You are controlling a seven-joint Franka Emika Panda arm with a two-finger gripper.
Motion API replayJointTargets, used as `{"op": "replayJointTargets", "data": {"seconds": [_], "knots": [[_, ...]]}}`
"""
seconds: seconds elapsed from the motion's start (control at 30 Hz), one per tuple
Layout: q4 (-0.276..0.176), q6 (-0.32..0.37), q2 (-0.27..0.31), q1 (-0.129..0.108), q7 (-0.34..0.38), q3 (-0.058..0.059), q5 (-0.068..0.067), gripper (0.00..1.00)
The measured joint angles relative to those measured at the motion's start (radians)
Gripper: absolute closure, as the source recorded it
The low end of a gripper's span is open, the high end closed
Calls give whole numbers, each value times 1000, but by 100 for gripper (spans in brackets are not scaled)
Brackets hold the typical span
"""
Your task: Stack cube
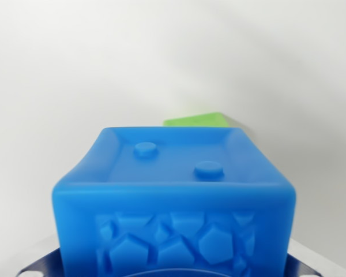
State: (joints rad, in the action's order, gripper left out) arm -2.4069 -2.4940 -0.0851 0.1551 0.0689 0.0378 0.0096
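- Blue cube (173,202) fills the lower middle of the wrist view, very close to the camera.
- Its top face is recessed inside a raised rim and carries two round studs, one toward the wrist view's left, one toward the right.
- Its near face shows embossed pentagon shapes; the bottom edge is cut off by the frame.
- Both rounded near corners of the blue cube are visible, with white surface showing past each one.
- Green cube (197,120) sits behind the blue one, only a thin sliver of its top showing above the far rim, a bit toward the wrist view's right.
- Can't tell if the two cubes touch; the blue one hides the gap.
- White counter (75,69) is open all around: left, right and beyond the green cube.
- Dark blue metal parts (41,266) show at the lower corners, either side of the blue cube.
- Gripper: fingertips not visible, so I cannot tell whether it is spread or pinching the blue cube.
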Motion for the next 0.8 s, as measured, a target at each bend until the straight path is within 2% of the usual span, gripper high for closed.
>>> {"op": "replayJointTargets", "data": {"seconds": [0.8], "knots": [[16,77,62,27,-235,33,-2,100]]}}
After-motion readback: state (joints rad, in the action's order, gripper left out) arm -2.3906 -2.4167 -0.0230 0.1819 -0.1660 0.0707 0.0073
